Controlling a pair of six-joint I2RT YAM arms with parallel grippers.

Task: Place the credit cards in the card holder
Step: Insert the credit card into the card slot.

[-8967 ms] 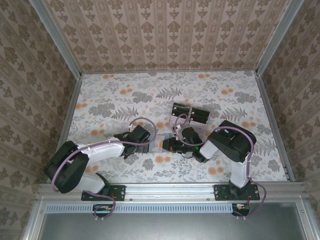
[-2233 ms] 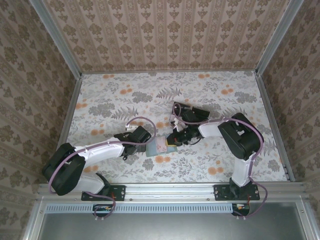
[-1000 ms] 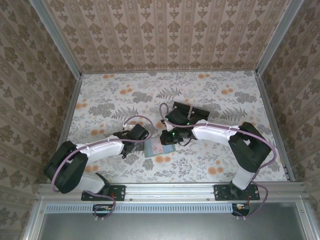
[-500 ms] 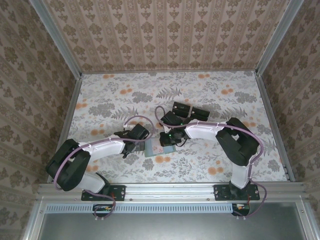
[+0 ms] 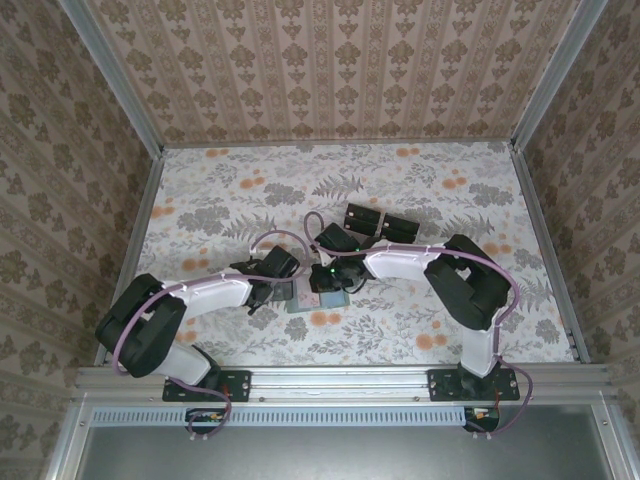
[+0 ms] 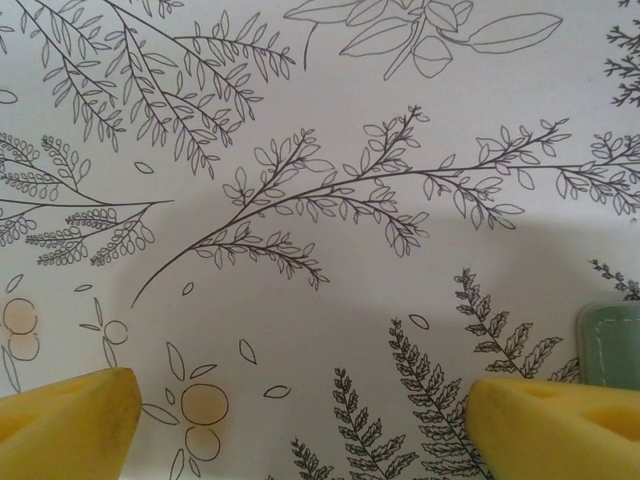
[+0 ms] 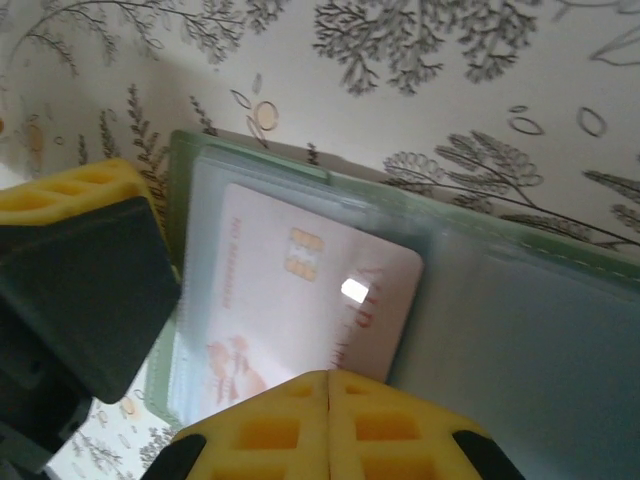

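Observation:
The card holder (image 7: 520, 330) lies open on the floral table, sage green with clear inner slots. A pale pink credit card (image 7: 300, 290) with a chip sits partly inside its left pocket. My right gripper (image 7: 328, 378) is shut, its joined yellow tips resting against the card's near edge. From above, the right gripper (image 5: 326, 279) covers part of the card holder (image 5: 303, 299). My left gripper (image 5: 270, 288) stands open just left of it, low over the table. In the left wrist view the left gripper (image 6: 310, 430) spans bare table, with a card holder corner (image 6: 612, 345) at the right.
A clear stand with black blocks (image 5: 382, 224) sits just behind the right arm. One yellow finger (image 7: 70, 190) of the left gripper is close to the card holder's left edge. Patterned walls enclose the table (image 5: 432, 324) on three sides.
The right gripper has shifted slightly left over the card holder and turned. The left arm has barely moved.

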